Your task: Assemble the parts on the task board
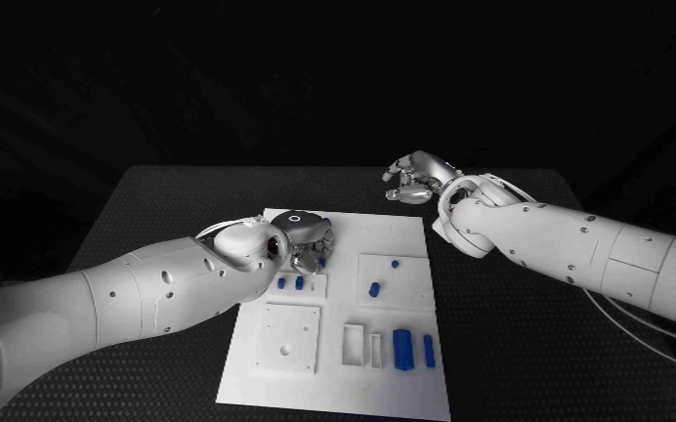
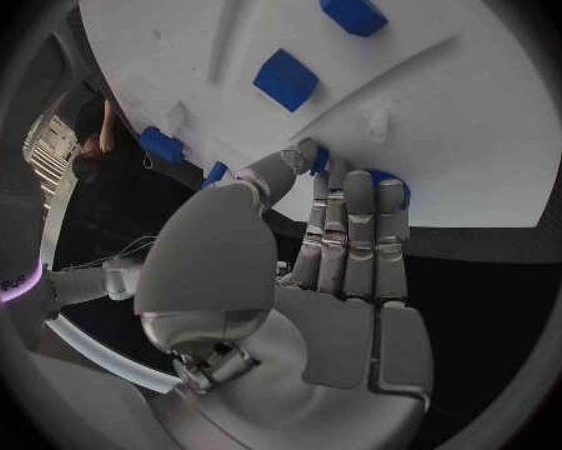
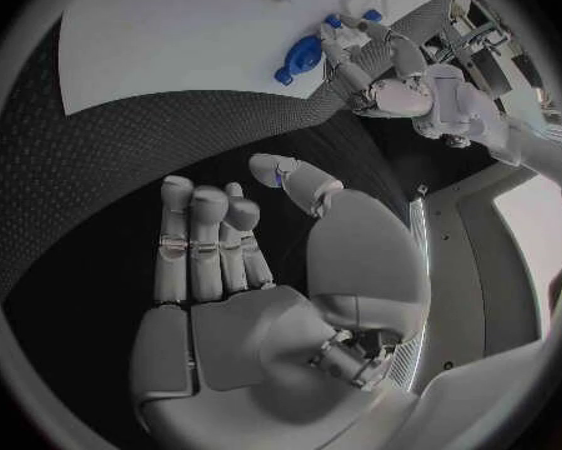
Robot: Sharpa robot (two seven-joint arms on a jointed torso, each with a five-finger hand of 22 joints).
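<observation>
The white task board (image 1: 401,236) lies in the middle of the black table. My left hand (image 1: 299,236) hovers low over its far left part, fingers pointing down at the board. In the left wrist view the thumb and straight fingertips (image 2: 356,195) close on a blue part (image 2: 396,186) right at the board's surface (image 2: 481,120); most of that part is hidden behind them. The right wrist view shows the same blue part (image 3: 299,60) at the left hand's (image 3: 387,75) fingertips. My right hand (image 1: 418,178) hangs over the bare table past the board's far right corner, fingers apart and empty (image 3: 231,270).
Two short blue pegs (image 1: 290,283) stand on a small block near the left hand. Small blue pieces (image 1: 375,289) sit on a raised square mid-board. Two long blue bars (image 1: 405,349), white slot frames (image 1: 353,342) and a white square plate with a hole (image 1: 287,339) fill the near end.
</observation>
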